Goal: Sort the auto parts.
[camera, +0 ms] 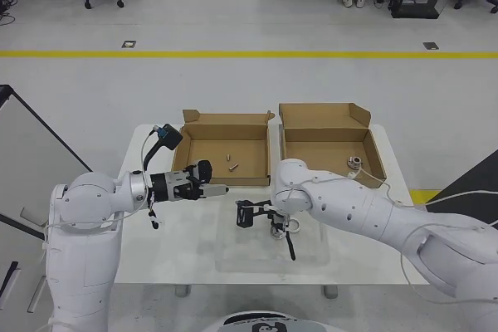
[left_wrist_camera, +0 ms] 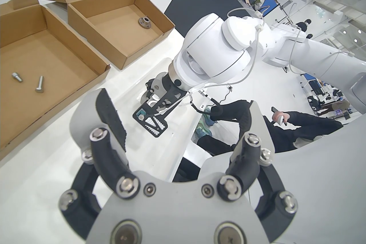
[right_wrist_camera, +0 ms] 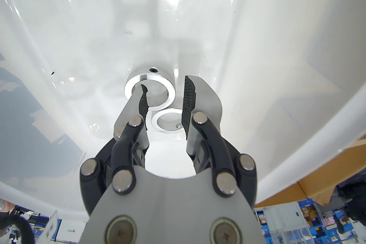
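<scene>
Hovering over the white table (camera: 158, 249), I have both arms in front of two open cardboard boxes that stand side by side along its far edge, their walls nearly touching. On the near half lies a shallow clear tray (camera: 313, 249), its raised rim well apart from the middle, where I work. My left pincer (camera: 225, 189) hangs with its jaws spread wide and nothing between them, just beside the near wall of the left box (camera: 203, 149). Bare tabletop runs beneath it out to the table's left edge. My right pincer (right_wrist_camera: 165, 86) points down into the tray with its jaws parted. One finger (right_wrist_camera: 143, 102) is inside the bore of the larger shaft collar (right_wrist_camera: 151, 74) and the other is outside its wall, not yet pinching. A smaller collar (right_wrist_camera: 164, 129) lies against it, between my fingers. The right box (camera: 324, 153) holds one flange (camera: 356, 163) near its right wall. Two bolts (left_wrist_camera: 39, 84) lie apart on the left box's floor.
</scene>
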